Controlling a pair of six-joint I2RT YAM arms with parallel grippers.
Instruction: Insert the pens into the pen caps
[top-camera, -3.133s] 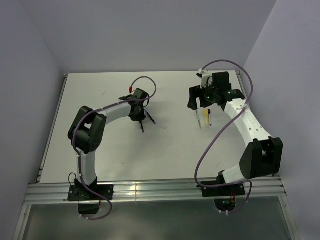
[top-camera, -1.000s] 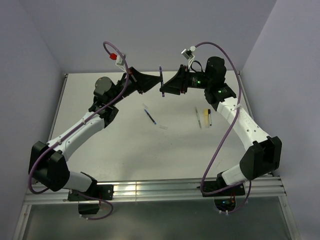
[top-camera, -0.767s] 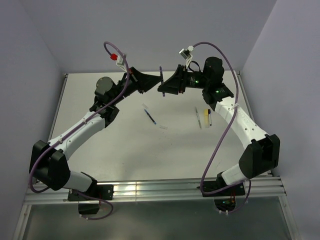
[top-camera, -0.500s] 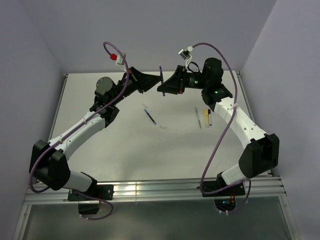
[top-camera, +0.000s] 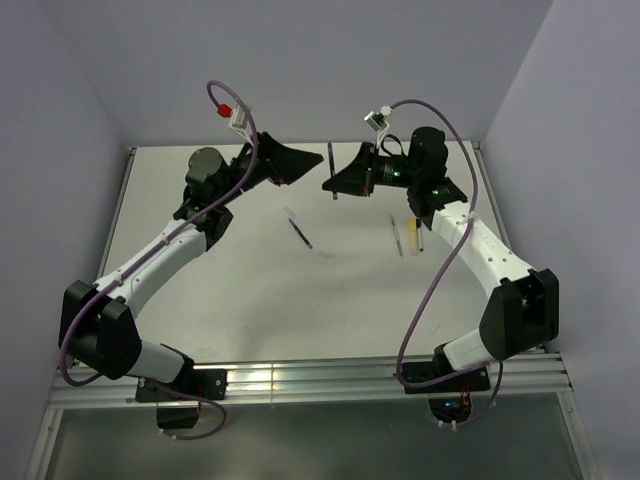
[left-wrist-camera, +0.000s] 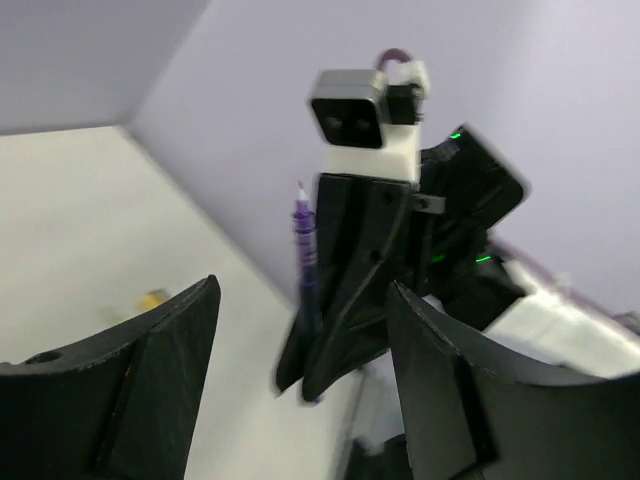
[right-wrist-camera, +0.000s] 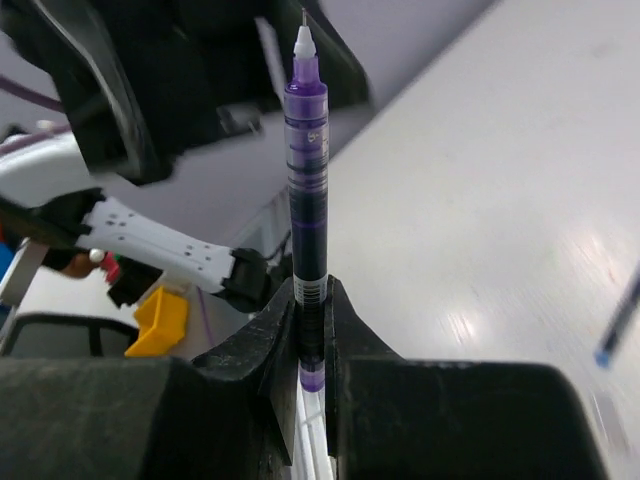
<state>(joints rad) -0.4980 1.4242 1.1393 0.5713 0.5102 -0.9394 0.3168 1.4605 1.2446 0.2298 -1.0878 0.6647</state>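
My right gripper (top-camera: 331, 184) is raised above the back of the table and shut on a purple pen (top-camera: 331, 160), which stands upright. In the right wrist view the pen (right-wrist-camera: 306, 190) rises from between the fingers, tip up, with the gripper (right-wrist-camera: 312, 300) clamped on its lower barrel. My left gripper (top-camera: 313, 160) hangs just left of it, open and empty. Its fingers (left-wrist-camera: 160, 360) frame the right gripper and the pen (left-wrist-camera: 304, 245). On the table lie a dark blue pen (top-camera: 300, 233), a small pale cap (top-camera: 327, 254), a pale pen (top-camera: 398, 236) and a yellow cap (top-camera: 417, 236).
The white table (top-camera: 220, 300) is walled at the back and on both sides. Purple cables (top-camera: 430, 290) loop off both arms. An aluminium rail (top-camera: 300, 380) runs along the near edge by the arm bases.
The left gripper has opened and drawn back to the left, off the purple pen. The right gripper has closed on the pen and carried it slightly to the right.
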